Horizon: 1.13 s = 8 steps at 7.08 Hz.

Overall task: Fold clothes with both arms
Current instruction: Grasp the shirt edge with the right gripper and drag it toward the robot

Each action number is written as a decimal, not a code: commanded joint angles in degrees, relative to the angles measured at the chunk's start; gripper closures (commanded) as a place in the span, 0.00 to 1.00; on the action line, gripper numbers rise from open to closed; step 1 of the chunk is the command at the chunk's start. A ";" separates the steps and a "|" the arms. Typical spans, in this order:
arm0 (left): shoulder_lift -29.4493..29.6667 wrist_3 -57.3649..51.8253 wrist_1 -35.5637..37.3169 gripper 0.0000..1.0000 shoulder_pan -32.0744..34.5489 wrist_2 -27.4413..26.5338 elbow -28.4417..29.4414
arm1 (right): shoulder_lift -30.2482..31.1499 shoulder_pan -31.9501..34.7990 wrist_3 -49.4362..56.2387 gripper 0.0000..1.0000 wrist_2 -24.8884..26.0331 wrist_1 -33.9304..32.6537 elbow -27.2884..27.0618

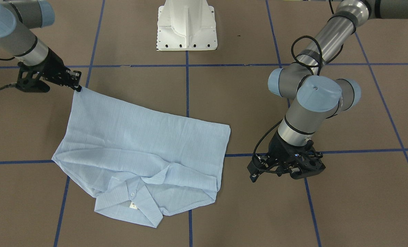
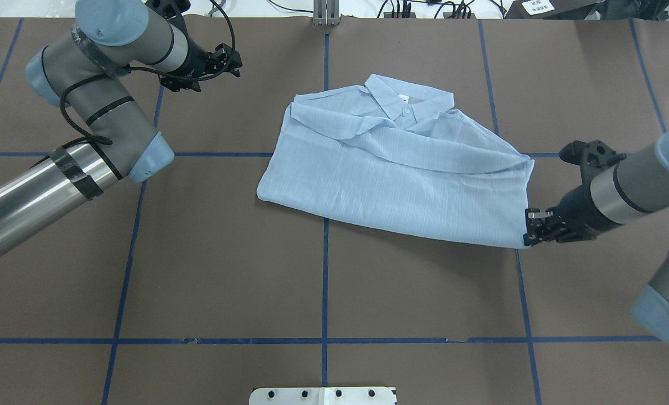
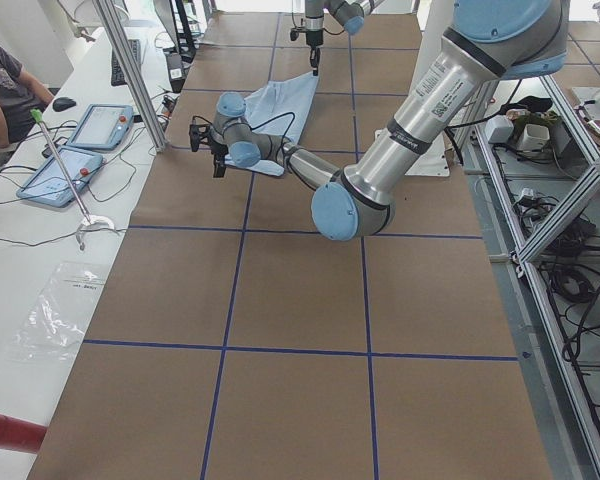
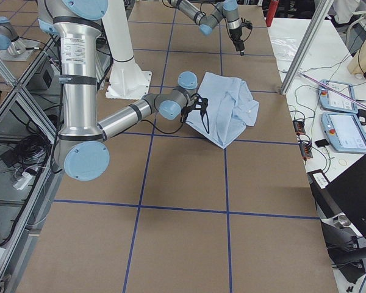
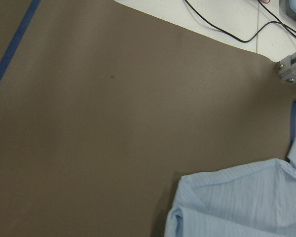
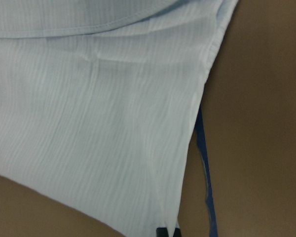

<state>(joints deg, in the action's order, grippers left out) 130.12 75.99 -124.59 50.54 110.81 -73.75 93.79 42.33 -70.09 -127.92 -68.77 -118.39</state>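
Shirt (image 2: 390, 169) lies partly folded mid-table (image 2: 199, 270), collar on the far side. Right gripper (image 2: 532, 228) is clamped on its near right hem corner, held slightly raised, likely to carry that edge over. Left gripper (image 2: 233, 61) hovers apart, off the far-left corner, holding nothing. Its jaws are open.

From where I stand, the right arm (image 2: 627, 188) stretches in low over the table with the right gripper (image 2: 532, 226) pinched tight on a corner of the shirt (image 2: 390, 169), while the left arm (image 2: 103, 112) is sharply bent, the left gripper (image 2: 236, 62) empty with jaws apart.
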 commanded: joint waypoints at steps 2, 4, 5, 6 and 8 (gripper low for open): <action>-1.45 2.14 0.05 0.03 -0.26 -0.16 -3.94 | 6.74 -11.52 -0.48 1.00 -7.86 6.84 -6.41; -1.80 2.14 0.05 0.03 -0.35 -0.24 -4.03 | 7.99 -20.41 -5.81 1.00 -7.87 14.85 -6.50; -2.23 2.05 -0.03 0.02 -0.44 -0.16 -4.90 | 7.64 -22.97 -7.06 0.54 -7.35 15.41 -6.42; -2.24 2.05 -0.12 0.01 -0.96 -0.07 -5.17 | 6.77 -22.82 -7.08 0.01 -5.43 15.50 -6.33; -2.33 2.23 0.23 0.01 -5.43 0.02 -7.45 | 1.07 -16.80 -7.08 0.00 2.46 15.59 -5.63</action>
<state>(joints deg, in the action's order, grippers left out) 127.77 78.09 -124.59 47.69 110.75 -80.00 98.00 22.02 -77.08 -129.89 -53.34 -124.41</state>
